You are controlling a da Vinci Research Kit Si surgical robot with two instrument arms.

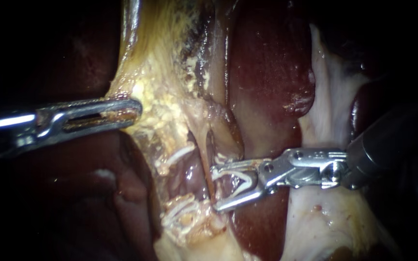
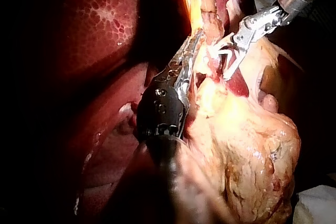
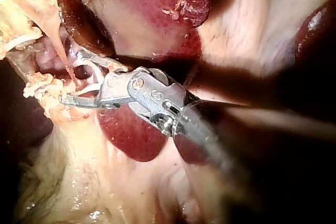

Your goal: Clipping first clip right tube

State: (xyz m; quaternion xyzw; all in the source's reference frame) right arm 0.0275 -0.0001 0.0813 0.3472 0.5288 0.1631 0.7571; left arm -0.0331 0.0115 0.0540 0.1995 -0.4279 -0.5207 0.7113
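Left instrument (image 1: 134,111): jaws clamped on yellow tissue (image 1: 160,111), holding it taut for exposure.
Right instrument (image 1: 218,188): jaws wide, cradling an open clip (image 1: 240,178) just short of the tube (image 3: 62,51), not yet squeezed.

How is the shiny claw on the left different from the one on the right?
The left instrument comes in from the left, the right instrument from the right. The left claw is pinched nearly flat on yellow tissue; the right claw gapes wide, carrying a V-shaped clip just short of a tube. Both are slim, shiny metal.
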